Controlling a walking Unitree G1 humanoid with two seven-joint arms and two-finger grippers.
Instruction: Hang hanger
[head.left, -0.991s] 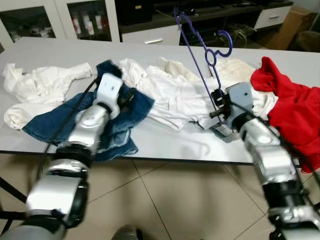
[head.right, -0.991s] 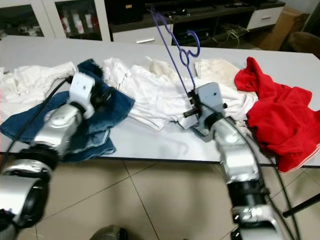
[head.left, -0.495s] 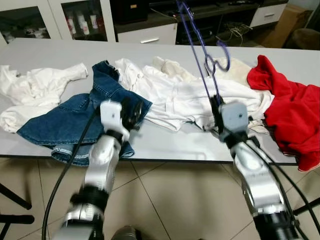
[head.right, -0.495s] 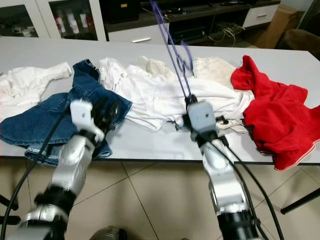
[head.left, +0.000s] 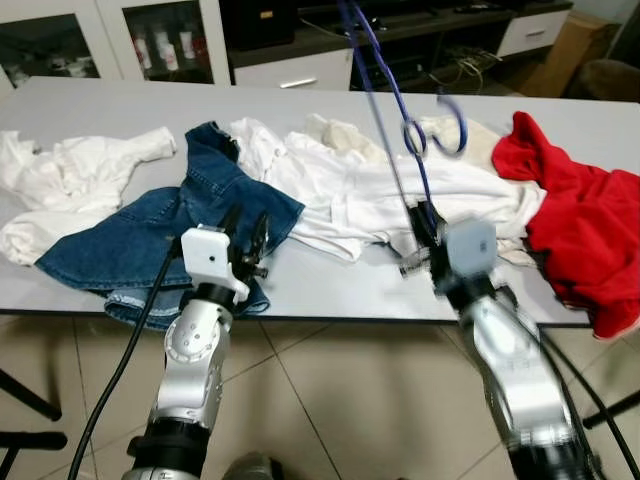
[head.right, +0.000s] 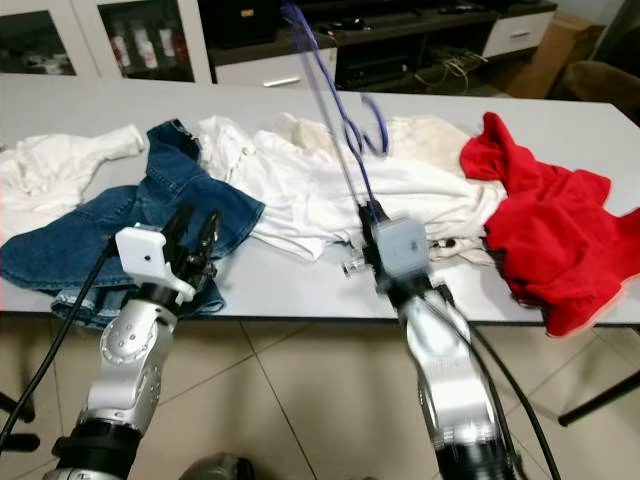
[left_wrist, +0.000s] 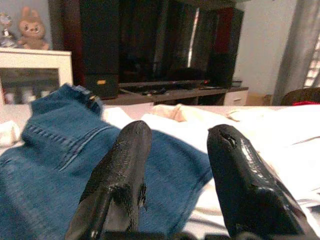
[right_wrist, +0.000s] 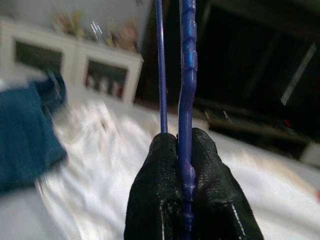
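Observation:
A thin blue hanger (head.left: 395, 95) stands up over the table, its hook curling to the right. My right gripper (head.left: 428, 222) is shut on the hanger's lower end, near the table's front edge; in the right wrist view the blue hanger (right_wrist: 186, 100) is pinched between the black fingers (right_wrist: 160, 200). My left gripper (head.left: 246, 232) is open at the front edge, over the hem of a blue denim garment (head.left: 160, 235). The open fingers (left_wrist: 120, 175) point across the denim garment (left_wrist: 45, 165).
White clothes (head.left: 360, 185) lie across the middle of the grey table (head.left: 330, 290), more white cloth (head.left: 70, 175) at the left, a red garment (head.left: 585, 215) at the right. Cabinets and a dark TV stand (head.left: 300, 30) stand behind. Tiled floor (head.left: 330, 400) lies in front.
Both arms have drawn back toward the table's front edge. The left gripper left the denim and now hovers at its hem. The right gripper still holds the hanger, at about the same height.

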